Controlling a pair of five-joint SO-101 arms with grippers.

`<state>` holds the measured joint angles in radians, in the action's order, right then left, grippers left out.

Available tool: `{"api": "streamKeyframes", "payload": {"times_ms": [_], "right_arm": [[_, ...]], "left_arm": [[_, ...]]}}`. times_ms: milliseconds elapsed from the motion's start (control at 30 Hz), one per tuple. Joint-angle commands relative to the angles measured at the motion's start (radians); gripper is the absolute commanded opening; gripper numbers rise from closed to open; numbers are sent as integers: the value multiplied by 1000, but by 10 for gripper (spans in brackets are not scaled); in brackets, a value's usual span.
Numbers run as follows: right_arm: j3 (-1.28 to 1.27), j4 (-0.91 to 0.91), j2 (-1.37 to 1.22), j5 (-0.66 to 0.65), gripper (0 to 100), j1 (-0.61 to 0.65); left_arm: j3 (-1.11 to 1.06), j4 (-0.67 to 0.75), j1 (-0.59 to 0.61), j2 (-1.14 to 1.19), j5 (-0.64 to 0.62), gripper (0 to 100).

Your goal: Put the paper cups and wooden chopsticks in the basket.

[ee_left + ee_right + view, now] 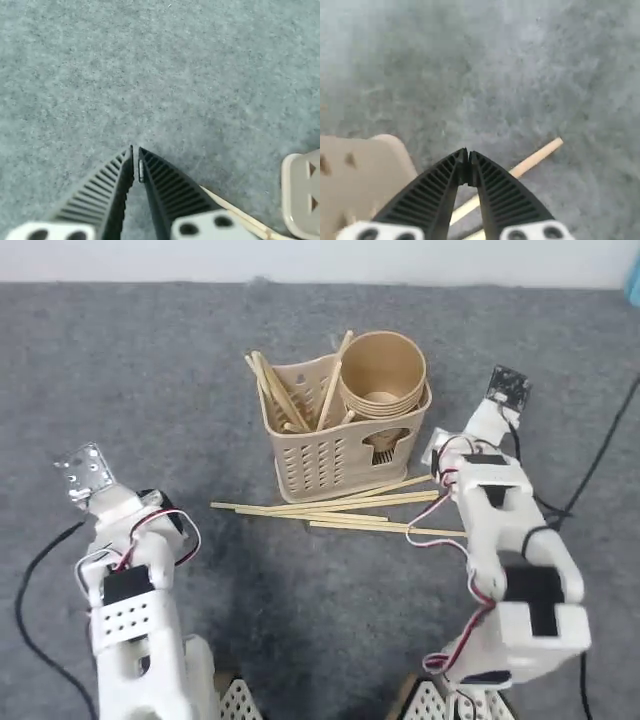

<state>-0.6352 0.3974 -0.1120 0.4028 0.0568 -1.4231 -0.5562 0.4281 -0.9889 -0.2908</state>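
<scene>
A beige slotted basket [330, 445] stands mid-table with stacked paper cups [385, 375] and several wooden chopsticks [285, 395] leaning inside it. More chopsticks [340, 508] lie flat on the carpet in front of it. My left gripper [136, 150] is shut and empty above bare carpet, with a chopstick [240, 215] and a basket corner [302, 195] off to one side. My right gripper [468, 151] is also shut and empty, close to the basket's corner [365, 170] and just over the end of a chopstick [535, 157].
Grey carpet [150, 370] covers the whole table. The left arm [130, 580] stands at the front left and the right arm [500, 530] at the front right. Black cables [600, 460] trail along the right edge.
</scene>
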Motion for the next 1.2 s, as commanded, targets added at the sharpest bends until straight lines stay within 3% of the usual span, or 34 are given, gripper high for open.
{"api": "streamKeyframes", "payload": {"times_ms": [0, 267, 467, 900, 1167], "right_arm": [[51, -8, -15, 5, 8, 41], [51, 197, -4, 5, 8, 91], [52, 248, -4, 5, 8, 87], [51, 697, 134, 3, 8, 162], [-14, 806, 145, -241, 8, 180]], "left_arm": [[7, 25, -9, -6, 2, 13], [5, 25, -9, -6, 2, 13], [4, 25, -11, -6, 2, 13], [4, 25, -9, -6, 2, 13], [4, 25, -8, -6, 2, 13]]}}
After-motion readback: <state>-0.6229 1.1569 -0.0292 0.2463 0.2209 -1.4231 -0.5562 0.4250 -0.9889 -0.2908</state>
